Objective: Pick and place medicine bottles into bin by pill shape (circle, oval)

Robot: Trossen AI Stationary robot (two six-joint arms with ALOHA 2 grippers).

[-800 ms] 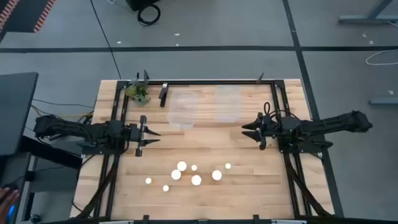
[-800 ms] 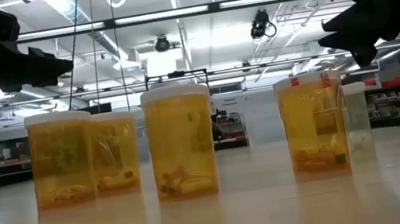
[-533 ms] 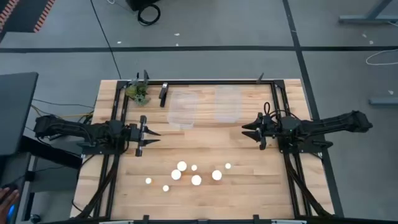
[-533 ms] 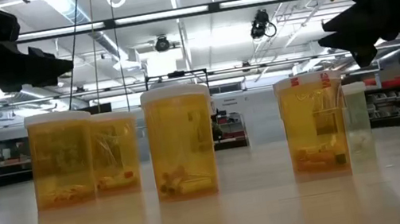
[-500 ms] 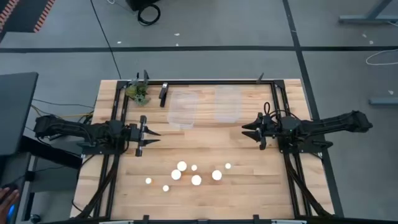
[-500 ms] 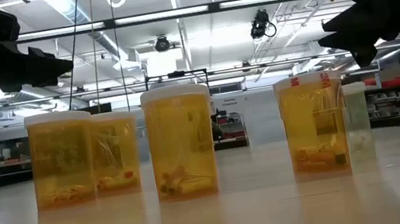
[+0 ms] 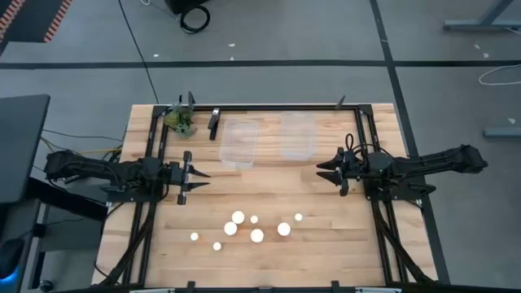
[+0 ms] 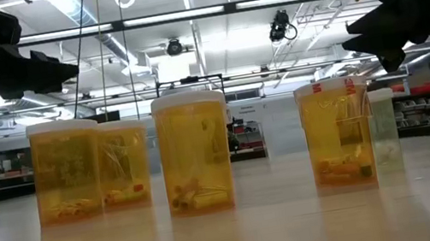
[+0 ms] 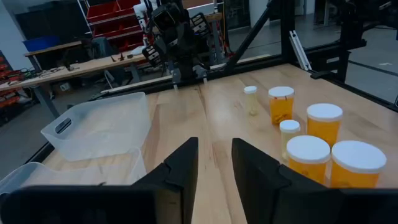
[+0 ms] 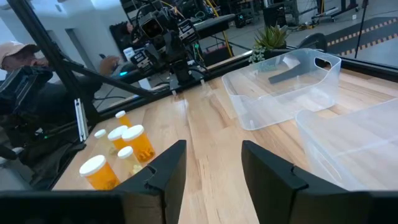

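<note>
- No sorting has begun, by the look of it: all eight medicine bottles with round white caps point(image 7: 245, 228) stand in a loose cluster at the lower middle of the high view, none in a bin.
- Each bottle stands upright, long axis vertical, cap up; the low view shows the larger orange-bodied ones point(image 8: 195, 151) in a row with pills lying at the bottom, and a smaller pale one at the right.
- The two clear plastic bins point(image 7: 239, 142) lie side by side at the upper middle, well apart from the bottles.
- The dark left gripper point(image 7: 198, 181) hangs at middle left, holding nothing; its wrist view shows a narrow gap between its fingers point(image 9: 180, 171).
- The dark right gripper point(image 7: 321, 168) hangs at middle right, also holding nothing, fingers point(image 10: 168, 168) parted by a visible gap.
- The next move likely calls for one arm to descend over a bottle, widen its jaws and grasp below the cap.
</note>
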